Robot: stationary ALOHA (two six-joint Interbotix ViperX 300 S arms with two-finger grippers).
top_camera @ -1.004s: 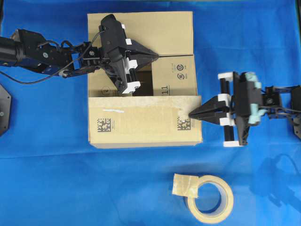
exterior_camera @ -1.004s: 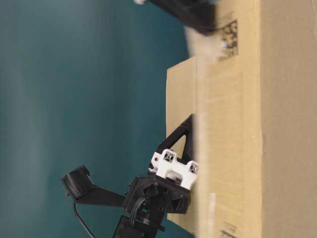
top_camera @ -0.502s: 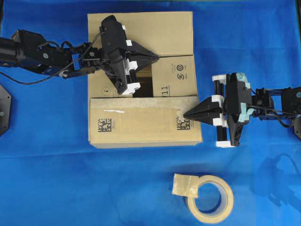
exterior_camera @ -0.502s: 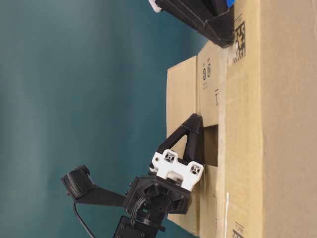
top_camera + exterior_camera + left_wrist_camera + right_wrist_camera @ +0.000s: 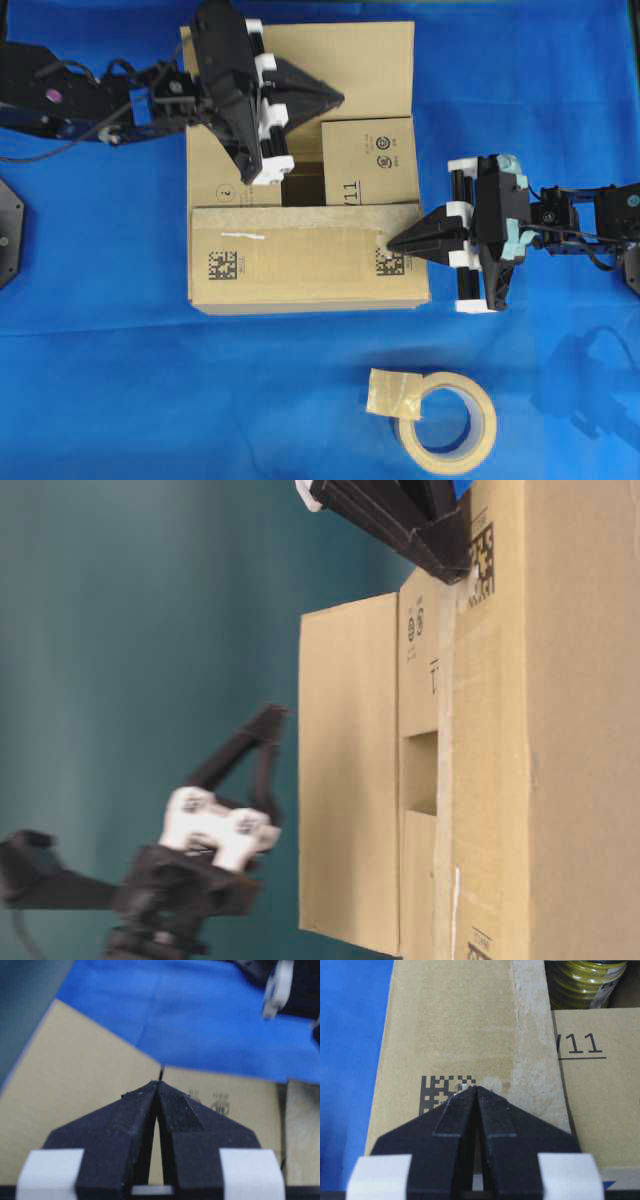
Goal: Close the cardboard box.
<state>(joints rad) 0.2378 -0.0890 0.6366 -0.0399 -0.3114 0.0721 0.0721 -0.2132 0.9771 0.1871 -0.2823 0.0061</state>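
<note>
1. Fingers of the right gripper (image 5: 392, 243) are pressed together into a point, with nothing between them. The tip rests on the near flap (image 5: 300, 255) of the cardboard box (image 5: 300, 165), right by a square black code mark (image 5: 447, 1092).
2. Fingers of the left gripper (image 5: 338, 98) are pinched together too and hold nothing. In the side view this gripper (image 5: 268, 720) hangs in the air, apart from the box's far flap (image 5: 345, 770).
3. The cardboard box sits on the blue cloth (image 5: 520, 90), between the two arms. A tape roll (image 5: 445, 420) lies on the cloth in front of the box, well apart from it.
4. The near flap lies flat. The far flap is up a little. A small gap (image 5: 300, 185) in the middle of the box top shows the inside, where something yellow-green (image 5: 585, 977) can be seen.
5. The box looks stiff and light, and its flaps bend only at their folds. It looks too big to grab, so pushing works better.
6. A good spot to push is probably the outside of the far flap, near its free edge, so it swings down toward the near flap.
</note>
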